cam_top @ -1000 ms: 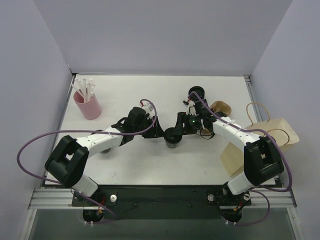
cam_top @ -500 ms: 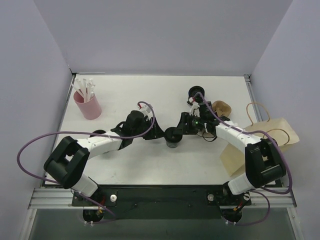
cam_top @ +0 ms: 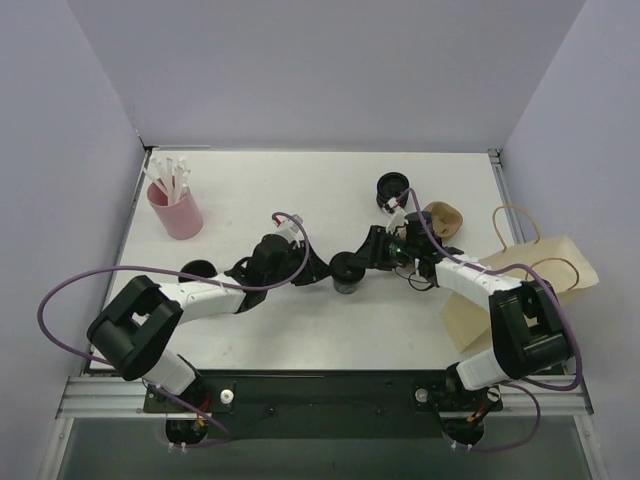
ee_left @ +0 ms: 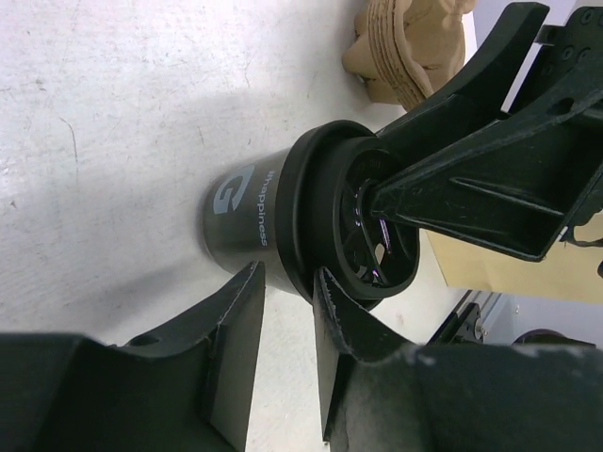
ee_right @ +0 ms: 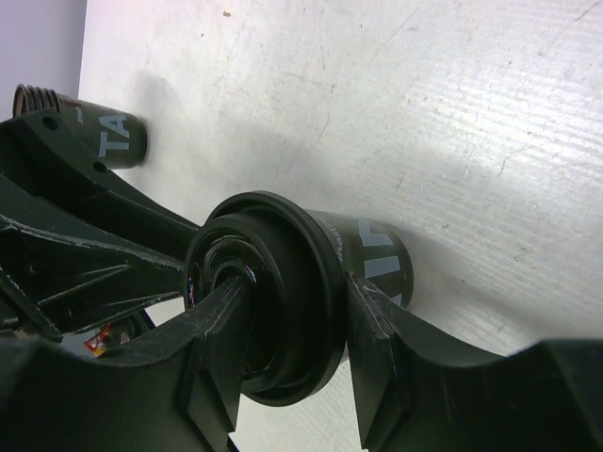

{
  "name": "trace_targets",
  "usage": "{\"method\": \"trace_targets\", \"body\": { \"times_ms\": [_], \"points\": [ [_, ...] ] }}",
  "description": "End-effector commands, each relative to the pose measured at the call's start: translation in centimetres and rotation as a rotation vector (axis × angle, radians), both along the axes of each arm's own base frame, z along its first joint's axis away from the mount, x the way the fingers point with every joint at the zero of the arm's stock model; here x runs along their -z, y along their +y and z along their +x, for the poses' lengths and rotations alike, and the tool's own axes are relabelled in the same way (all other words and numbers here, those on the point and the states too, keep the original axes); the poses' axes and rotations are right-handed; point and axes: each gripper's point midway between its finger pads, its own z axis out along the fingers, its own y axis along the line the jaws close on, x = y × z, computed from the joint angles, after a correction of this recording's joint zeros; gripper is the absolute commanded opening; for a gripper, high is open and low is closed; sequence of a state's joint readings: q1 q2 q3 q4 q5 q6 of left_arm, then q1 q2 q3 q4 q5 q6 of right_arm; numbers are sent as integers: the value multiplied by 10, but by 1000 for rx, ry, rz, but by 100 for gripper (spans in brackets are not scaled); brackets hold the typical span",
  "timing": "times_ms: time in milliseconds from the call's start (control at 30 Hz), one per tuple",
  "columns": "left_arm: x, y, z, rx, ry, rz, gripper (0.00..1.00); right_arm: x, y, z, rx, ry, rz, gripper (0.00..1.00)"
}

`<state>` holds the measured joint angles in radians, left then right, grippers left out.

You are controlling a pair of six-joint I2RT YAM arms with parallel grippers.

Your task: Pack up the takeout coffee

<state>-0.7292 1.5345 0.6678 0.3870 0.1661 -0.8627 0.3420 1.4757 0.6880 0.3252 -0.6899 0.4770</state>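
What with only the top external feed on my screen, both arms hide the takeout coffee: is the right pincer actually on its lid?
Observer: Yes. In the right wrist view, the right pincer brackets the lid of the takeout coffee, with one finger on the lid's top and the other under its rim. Both look pressed against it.
Operator: And the left pincer?
Observer: The left wrist view shows the left pincer open. Bare table shows between its fingers, and their tips sit right at the cup's side by the rim.
Operator: Any marking on the cup?
Observer: Pale lettering runs along its dark body, readable only from the wrists.
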Motion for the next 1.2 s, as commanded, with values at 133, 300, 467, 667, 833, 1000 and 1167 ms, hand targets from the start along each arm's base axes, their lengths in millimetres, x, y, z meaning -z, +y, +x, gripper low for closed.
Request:
{"method": "trace_targets", "body": {
  "times_ms": [133,300,467,667,833,1000,1167],
  "points": [
    [117,49,-60,-16,252,362,33,84,-33,-47,72,255,-183,32],
    [122,56,-61,-41,270,391,36,86,-35,-47,72,262,-175,32],
    [86,50,-45,-35,221,354,41,77,-33,-45,33,238,-161,31],
    [21,22,-20,58,120,178,47,73,-30,-43,-4,220,-156,31],
    [-10,13,-13,90,75,77,50,71,-27,-40,-2,215,-142,30],
    [-13,10,-7,105,72,49,50,69,-26,-39,-2,215,-133,29],
    [-22,6,-6,136,39,-3,50,68,-24,-38,-4,216,-127,29]
  ]
}}
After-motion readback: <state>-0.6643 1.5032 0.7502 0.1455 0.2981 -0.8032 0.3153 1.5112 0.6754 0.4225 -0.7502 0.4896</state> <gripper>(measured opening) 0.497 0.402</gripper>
